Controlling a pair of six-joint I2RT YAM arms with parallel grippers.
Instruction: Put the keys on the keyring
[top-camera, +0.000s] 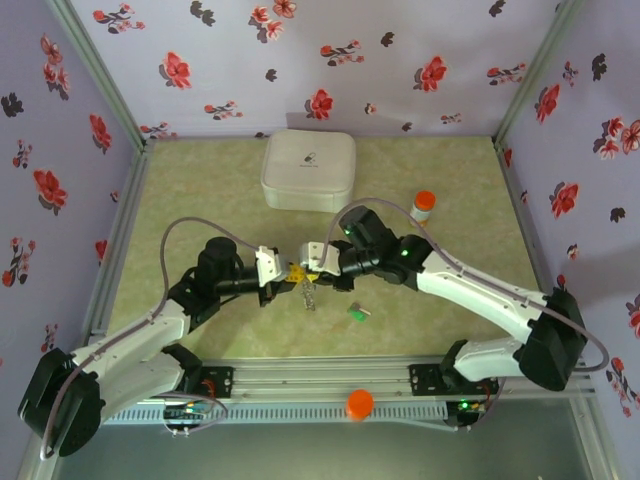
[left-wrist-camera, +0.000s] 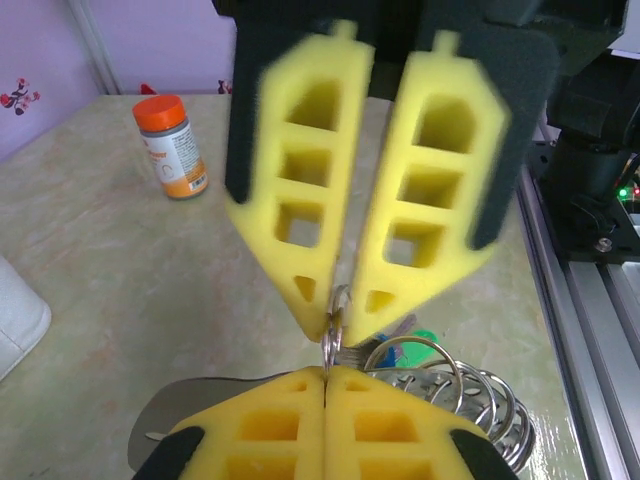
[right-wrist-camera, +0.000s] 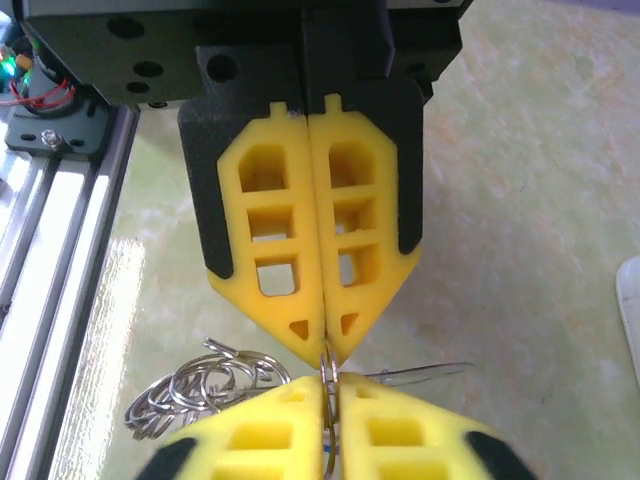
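Note:
My left gripper (top-camera: 292, 274) and right gripper (top-camera: 308, 268) meet tip to tip above the middle of the table. Between them a thin silver ring of the keyring (left-wrist-camera: 335, 335) stands edge-on. The left gripper (left-wrist-camera: 326, 372) is shut on its lower part. The right gripper (right-wrist-camera: 330, 385) is opening around the same ring (right-wrist-camera: 328, 372), with a narrow gap. A bunch of silver rings (left-wrist-camera: 470, 400) hangs beside the fingers, with a blue key (left-wrist-camera: 386, 356) among them. The green key (top-camera: 358, 312) lies on the table just right of the grippers.
A white rounded square case (top-camera: 307, 170) sits at the back centre. An orange-capped bottle (top-camera: 424, 206) stands right of it. Floral walls close three sides, and a metal rail (top-camera: 330, 385) runs along the near edge.

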